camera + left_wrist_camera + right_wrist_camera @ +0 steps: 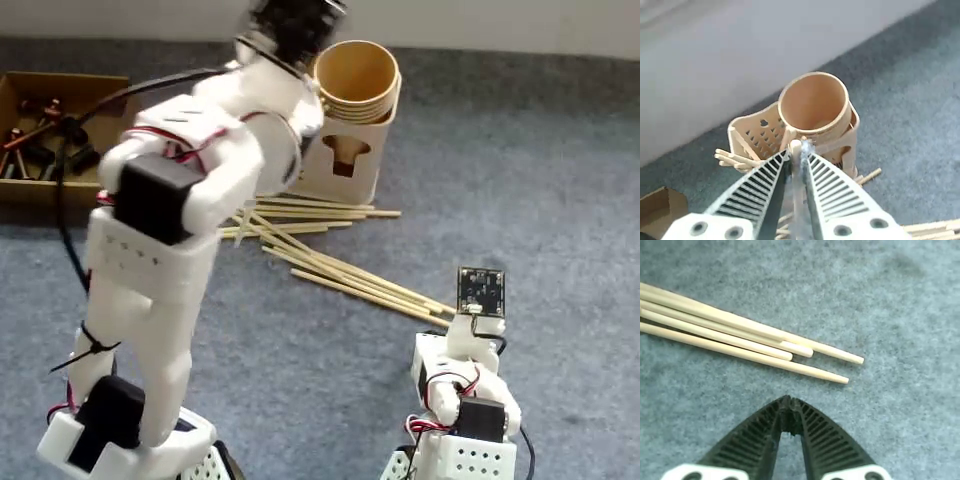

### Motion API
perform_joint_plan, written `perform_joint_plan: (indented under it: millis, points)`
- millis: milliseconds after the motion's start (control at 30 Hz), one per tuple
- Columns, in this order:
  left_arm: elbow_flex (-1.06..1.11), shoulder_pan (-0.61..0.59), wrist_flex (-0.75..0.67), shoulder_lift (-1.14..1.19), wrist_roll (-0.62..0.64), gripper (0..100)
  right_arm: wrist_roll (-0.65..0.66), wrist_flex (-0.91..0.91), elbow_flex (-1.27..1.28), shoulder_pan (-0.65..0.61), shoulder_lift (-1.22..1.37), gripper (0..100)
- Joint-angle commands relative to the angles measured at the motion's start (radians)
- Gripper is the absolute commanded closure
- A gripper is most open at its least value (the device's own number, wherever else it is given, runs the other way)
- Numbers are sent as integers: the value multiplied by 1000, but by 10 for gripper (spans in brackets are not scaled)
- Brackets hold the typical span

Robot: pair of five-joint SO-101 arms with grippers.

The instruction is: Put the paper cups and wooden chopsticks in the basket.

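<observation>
A tan basket (345,160) stands at the back of the grey carpet with stacked paper cups (357,75) in it. Several wooden chopsticks (340,268) lie fanned out on the carpet in front of it. My left gripper (797,150) hovers just above the cups (812,102) and the basket (752,132), shut on a wooden chopstick whose pale end (796,146) pokes out at the fingertips. My right gripper (786,405) is shut with nothing in it, low over the carpet, a little short of the chopstick tips (840,367).
A cardboard box (60,135) with dark tools sits at the far left. A pale wall runs behind the basket. The right arm (465,390) is folded near the front right. Bare carpet stretches to the right of the chopsticks.
</observation>
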Motion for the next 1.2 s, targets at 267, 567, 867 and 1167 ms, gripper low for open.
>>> perform_joint_plan:
  millis: [267,567,867,1167]
  points:
    - [-88,-136,-281,-33,235,995,-2,-28,127,10,-5,993]
    - [-88,-130,-457,-30,267,995,-2,-28,127,10,-5,993]
    - [-13,-137,-612,15,261,995,-2,-28,127,10,-5,993]
    - [64,-197,-675,117,262,995,-2,-28,127,12,-5,993]
